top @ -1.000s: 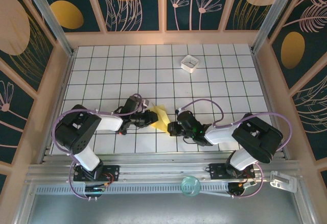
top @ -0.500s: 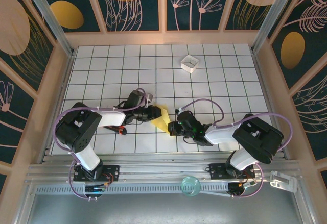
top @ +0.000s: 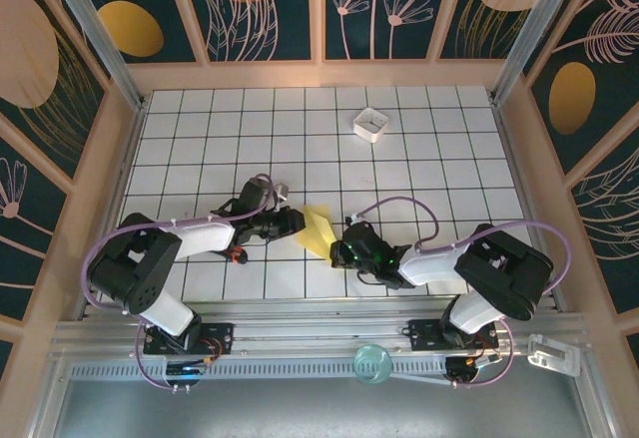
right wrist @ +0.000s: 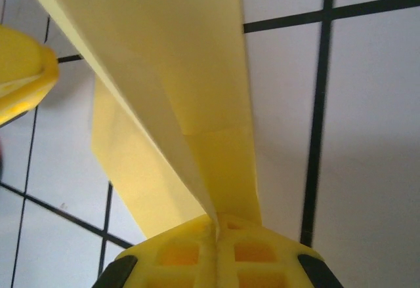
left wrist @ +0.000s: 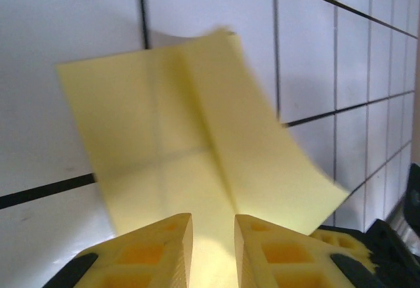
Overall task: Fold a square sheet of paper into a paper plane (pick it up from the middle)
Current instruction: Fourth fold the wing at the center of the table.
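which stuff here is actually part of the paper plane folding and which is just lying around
Part of the job:
yellow paper, part folded
right hand, pinching it
left hand, at its other edge

Just lying about:
small white box on the far tiles
clear round thing on the near rail

top camera looks down; both wrist cameras closely face the paper [left wrist: 197,144].

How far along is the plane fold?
Done: the yellow sheet carries a centre crease and a cross crease. In hand: the right gripper is shut on the sheet's folded ridge, and the left gripper stands narrowly open at the opposite edge. Left: there is no pointed nose or dart shape yet, so the nose and wing folds likely remain.
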`<state>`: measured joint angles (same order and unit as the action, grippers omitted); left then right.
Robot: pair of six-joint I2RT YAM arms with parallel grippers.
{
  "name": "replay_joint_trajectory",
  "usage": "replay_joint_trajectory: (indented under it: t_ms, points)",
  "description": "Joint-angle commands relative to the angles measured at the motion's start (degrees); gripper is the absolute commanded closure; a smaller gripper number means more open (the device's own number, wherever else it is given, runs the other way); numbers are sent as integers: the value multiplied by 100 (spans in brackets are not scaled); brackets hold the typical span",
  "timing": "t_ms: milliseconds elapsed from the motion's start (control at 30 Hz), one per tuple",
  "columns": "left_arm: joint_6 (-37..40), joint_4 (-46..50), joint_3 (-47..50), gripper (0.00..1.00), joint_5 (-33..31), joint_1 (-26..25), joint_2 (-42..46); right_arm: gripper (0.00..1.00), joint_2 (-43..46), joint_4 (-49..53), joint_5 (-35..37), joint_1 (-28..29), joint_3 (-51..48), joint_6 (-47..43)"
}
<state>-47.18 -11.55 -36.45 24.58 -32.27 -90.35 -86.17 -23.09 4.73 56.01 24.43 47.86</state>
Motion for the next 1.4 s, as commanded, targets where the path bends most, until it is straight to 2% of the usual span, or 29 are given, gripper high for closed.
replay_joint_trajectory:
  t_ms: [0,100,267,533,833,1067,1367]
  points:
    - [-70,103,38,76,28,50,89,100,209,502,697,88,159,262]
    - [-89,63,-105,76,164,46,105,100,341,841,1052,151,228,397]
    - [-17,39,-280,76,449,32,66,100,364,918,1116,228,256,505]
    - [-76,-191,-477,77,927,-28,-288,100,114,526,723,188,279,302]
    - [-63,-503,-470,76,1158,-70,-302,98,46,-210,-223,-89,38,41]
    - [26,-515,-342,75,1187,-82,-55,97,-20,-230,-351,-124,-1,-197]
    - [-332,-816,-126,76,1319,-144,-26,97,-265,-198,-497,-147,62,-329]
